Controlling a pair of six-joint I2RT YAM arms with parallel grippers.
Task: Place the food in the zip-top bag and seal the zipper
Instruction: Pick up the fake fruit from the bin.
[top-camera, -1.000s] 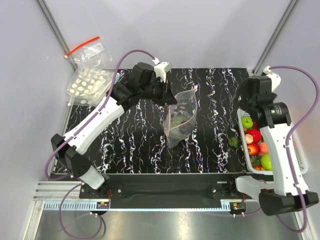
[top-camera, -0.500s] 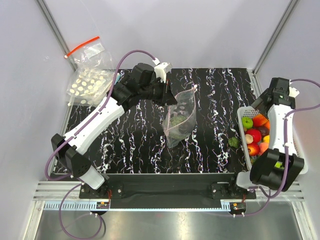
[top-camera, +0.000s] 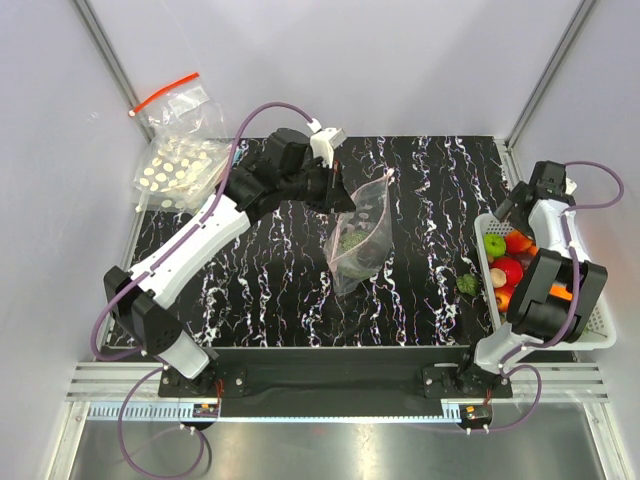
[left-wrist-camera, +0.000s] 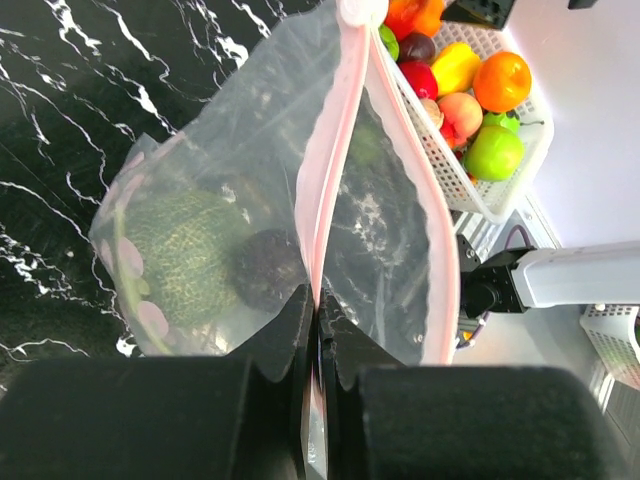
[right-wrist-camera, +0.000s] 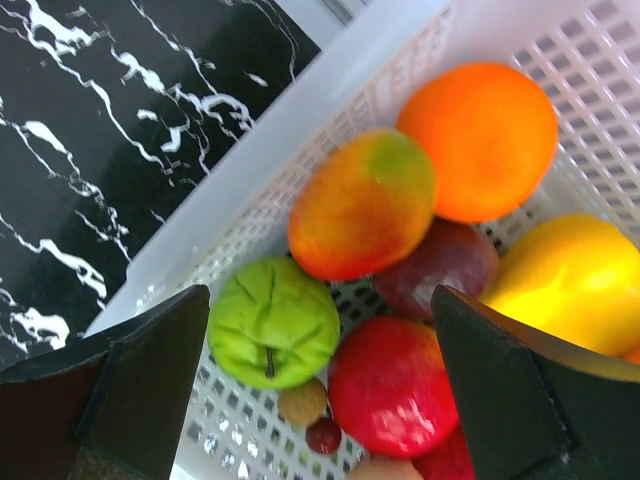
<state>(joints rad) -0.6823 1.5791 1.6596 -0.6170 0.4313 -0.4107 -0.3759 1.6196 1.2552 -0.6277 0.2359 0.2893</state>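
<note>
Zip-top bag (top-camera: 360, 240) hangs over the middle of the black marbled worktop (top-camera: 250, 290), held up by the left pincer (left-wrist-camera: 318, 310), whose fingers are clamped tight on one lip of the pinkish-red zipper (left-wrist-camera: 330, 150). The other lip bows away to the side, so the mouth gapes open. A dark green bumpy lump (left-wrist-camera: 185, 255) sits low inside the clear plastic, and a smaller dark round shape (left-wrist-camera: 265, 270) shows beside it; I cannot tell whether that one is inside the bag. The right pincer (right-wrist-camera: 320, 300) hovers above the white basket (right-wrist-camera: 300, 150) at the worktop's right edge, its fingers spread wide with nothing between them. Under it lie an orange (right-wrist-camera: 478, 140), a red-and-green fruit (right-wrist-camera: 362, 205), a green apple (right-wrist-camera: 272, 322) and a red apple (right-wrist-camera: 390, 390). A small green bumpy piece (top-camera: 466, 284) rests on the worktop just beside the basket.
</note>
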